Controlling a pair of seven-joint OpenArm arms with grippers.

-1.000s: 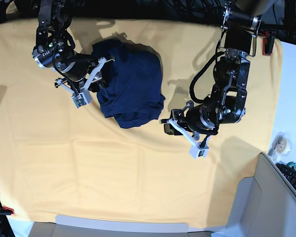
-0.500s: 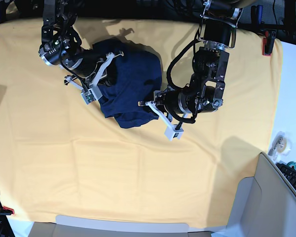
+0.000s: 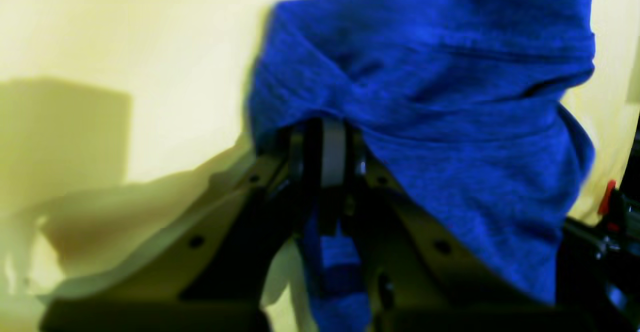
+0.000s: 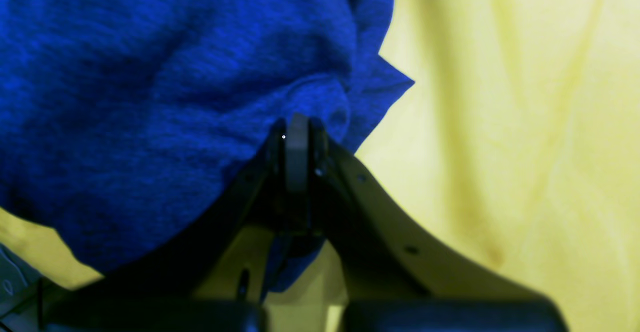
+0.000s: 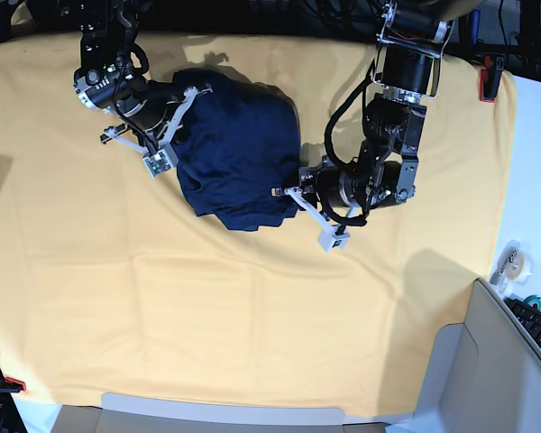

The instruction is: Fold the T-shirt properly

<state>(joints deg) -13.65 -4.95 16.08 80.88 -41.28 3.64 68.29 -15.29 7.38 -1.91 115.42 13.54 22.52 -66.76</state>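
From above, we see the T-shirt [image 5: 239,153], dark navy, bunched in a rumpled heap on the upper middle of the worktop's yellow-orange table cloth [image 5: 207,307]; the right gripper [image 5: 167,126] grips its left edge, and the left gripper [image 5: 302,203] meets its lower right edge; in the left wrist view, blurred, we find the fingers [image 3: 332,152] pressed together on a fold of the shirt [image 3: 440,122], with cloth trailing down between them; in the right wrist view, the fingers [image 4: 297,152] are together, pinching the shirt's hem [image 4: 175,97], beside bare yellow cloth [image 4: 525,122].
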